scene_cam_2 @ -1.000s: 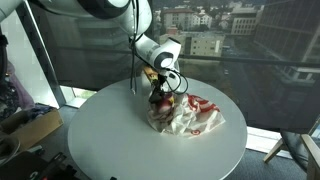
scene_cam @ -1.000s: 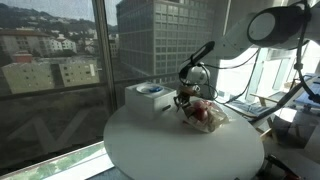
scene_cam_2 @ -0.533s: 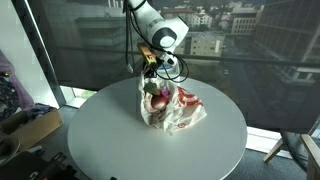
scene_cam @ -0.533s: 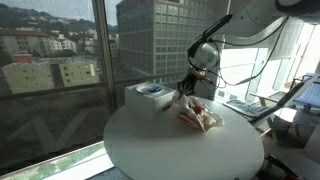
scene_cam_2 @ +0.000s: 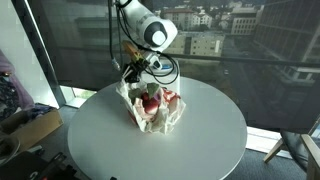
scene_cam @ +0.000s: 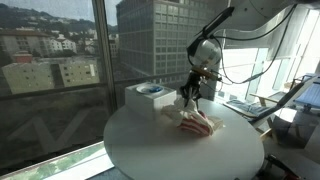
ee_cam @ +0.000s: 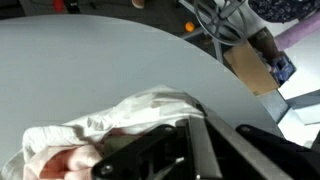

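A whitish cloth bag with red contents (scene_cam_2: 151, 108) rests on the round white table (scene_cam_2: 90, 140), its edge held up by my gripper. In an exterior view the bag (scene_cam: 197, 121) lies below my gripper (scene_cam: 189, 92), next to a white box. In the wrist view the crumpled bag (ee_cam: 110, 135) with red inside lies right under my dark fingers (ee_cam: 178, 140), which are shut on its upper edge.
A white box with a blue-rimmed item on top (scene_cam: 147, 97) stands at the table's far edge by the window. Cables and a cardboard box (ee_cam: 255, 65) lie off the table. Window glass is close behind the table (scene_cam: 150, 150).
My gripper has pulled the bag's edge up and sideways; the bag, lying spread out a second ago, now sits bunched on the table.
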You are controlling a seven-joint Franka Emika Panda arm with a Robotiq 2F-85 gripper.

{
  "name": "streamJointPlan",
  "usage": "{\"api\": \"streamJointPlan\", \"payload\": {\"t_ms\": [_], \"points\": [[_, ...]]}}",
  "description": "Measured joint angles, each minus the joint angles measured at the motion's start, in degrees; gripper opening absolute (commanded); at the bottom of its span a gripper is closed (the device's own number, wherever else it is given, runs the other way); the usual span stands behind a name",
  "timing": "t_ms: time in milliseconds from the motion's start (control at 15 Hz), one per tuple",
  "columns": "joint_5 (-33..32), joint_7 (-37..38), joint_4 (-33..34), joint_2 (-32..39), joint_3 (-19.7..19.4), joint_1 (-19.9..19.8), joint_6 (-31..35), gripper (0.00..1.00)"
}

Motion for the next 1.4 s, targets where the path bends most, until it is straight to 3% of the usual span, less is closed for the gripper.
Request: {"api": "streamJointPlan", "payload": {"t_ms": [133,200,333,733,933,1133,1400], "points": [[-0.5,-1.8,-1.7,2.4,0.1,2.7,0.4,0.00],[-1.2,-2.4,-2.2,3.3,0.2,4.1,0.7,0.26],[-2.2,-2.7,-2.7,3.9,0.2,6.5,0.8,0.33],[-9.9,3.6,-3.1,-2.9,-1.7,9.6,-1.2,0.81],[-14.5,7.6,-4.2,-8.6,-4.0,9.6,-1.0,0.99],[-20.7,12.4,-5.9,-11.2,-6.8,9.6,2.2,1.00],[-29.2,19.9,-9.5,-9.2,-9.6,9.6,9.4,1.00]]}}
